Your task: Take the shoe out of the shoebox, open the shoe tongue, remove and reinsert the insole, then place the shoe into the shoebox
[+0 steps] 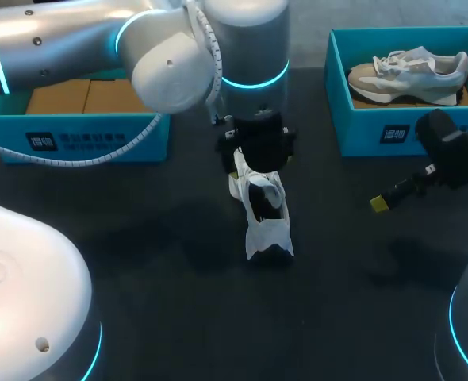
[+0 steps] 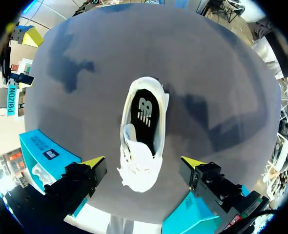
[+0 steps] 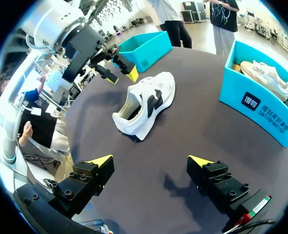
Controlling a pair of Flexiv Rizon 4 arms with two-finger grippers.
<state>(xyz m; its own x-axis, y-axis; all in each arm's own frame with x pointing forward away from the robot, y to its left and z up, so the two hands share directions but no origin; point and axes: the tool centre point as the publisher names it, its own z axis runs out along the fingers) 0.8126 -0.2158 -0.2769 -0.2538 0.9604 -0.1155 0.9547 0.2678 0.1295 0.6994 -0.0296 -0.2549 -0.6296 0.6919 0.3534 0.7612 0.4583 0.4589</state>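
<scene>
A teal box (image 1: 75, 135) is seen at the table's left. The left gripper (image 2: 143, 165) is held spread above the white shoe (image 1: 264, 214), which is set on the dark table (image 1: 163, 302) near its middle. In the left wrist view the fingers are shown clear of the shoe, and a black insole (image 2: 145, 114) inside it. The right gripper (image 3: 150, 163) is parted over bare table, the shoe ahead. A second sneaker (image 1: 408, 70) is held in the shoebox (image 1: 393, 131) at the right.

Left gripper (image 2: 143, 162) points straight down, fingers apart; right gripper (image 3: 150, 161) fingers apart too.
</scene>
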